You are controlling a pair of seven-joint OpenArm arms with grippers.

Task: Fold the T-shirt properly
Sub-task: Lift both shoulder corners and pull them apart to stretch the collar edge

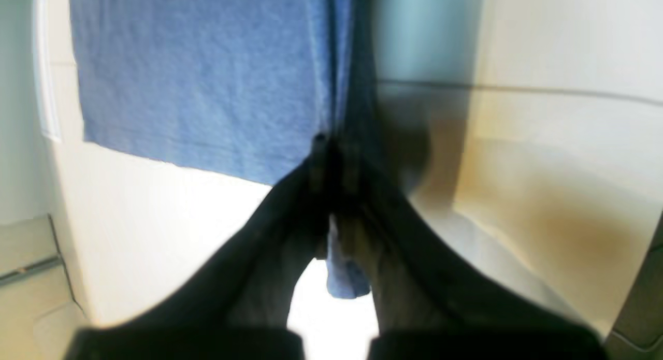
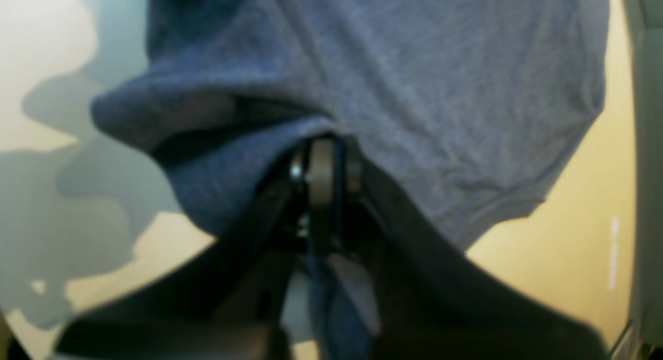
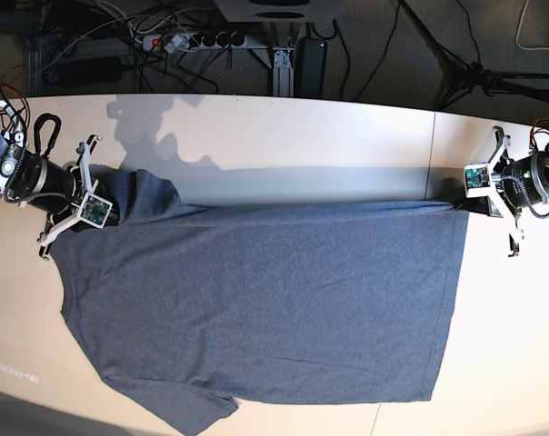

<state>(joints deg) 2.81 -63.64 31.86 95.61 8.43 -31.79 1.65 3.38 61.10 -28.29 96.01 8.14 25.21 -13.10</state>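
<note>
Clamping opposite ends of the T-shirt (image 3: 265,300), left gripper (image 1: 334,145) and right gripper (image 2: 323,166) show pinched cloth only in wrist views.

wrist views blurred; hard shadows, glare on table (image 3: 284,136).

T-shirt (image 3: 265,300): spread on the table (image 3: 302,136), covering its middle and near part (base view).
Left gripper (image 3: 464,205): at the shirt's far corner on that view's right.
Right gripper (image 3: 109,213): at the far corner on the view's left.
Power strip (image 3: 188,40): behind the table, on the floor.
</note>
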